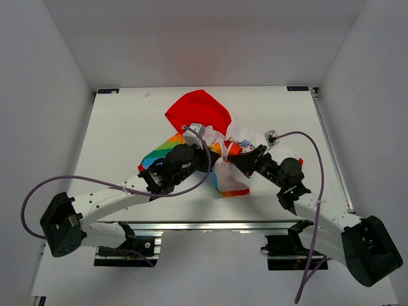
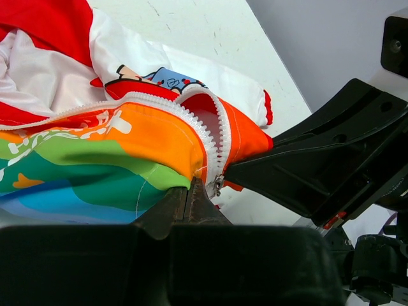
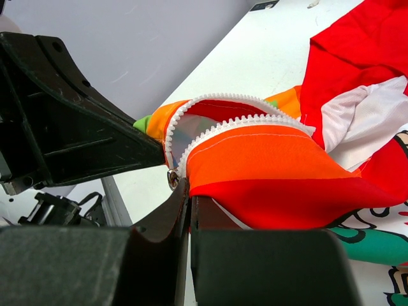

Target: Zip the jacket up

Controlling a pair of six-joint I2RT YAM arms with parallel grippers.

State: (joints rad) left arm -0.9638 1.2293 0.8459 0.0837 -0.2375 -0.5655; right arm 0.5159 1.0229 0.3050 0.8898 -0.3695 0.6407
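1. Okay so, where things are: the jacket [image 1: 229, 182] sits bunched in the middle of the table [image 1: 127, 121]. Its red hood [image 1: 197, 111] is on the far side, and both arms meet over the middle of it.
2. Fingers: the left gripper [image 2: 193, 190] is pinched right down on the edge of the rainbow panel, with no gap showing between the jaws. The right gripper [image 3: 189, 194] is the same story on the orange panel opposite. So each one holds one side of the front opening.
3. The bit that matters: the slider [image 2: 218, 185] sits at the bottom end of the zip, tucked between the two sets of fingertips and just beside both. Honestly can't call which arm is nearer, it looks like a tie.
4. From there the two rows of white teeth [image 2: 159, 105] run away from the fingertips. They're bowed apart into a loop near the slider, then seem to head off toward the hood end. That's the long axis, so I'd guess the pull goes along that line, away from the pinch points.
5. My read: neither gripper is on the slider itself, both are on cloth. One would need to let go and take the tab while the other holds the hem taut, otherwise it'll probably jam.
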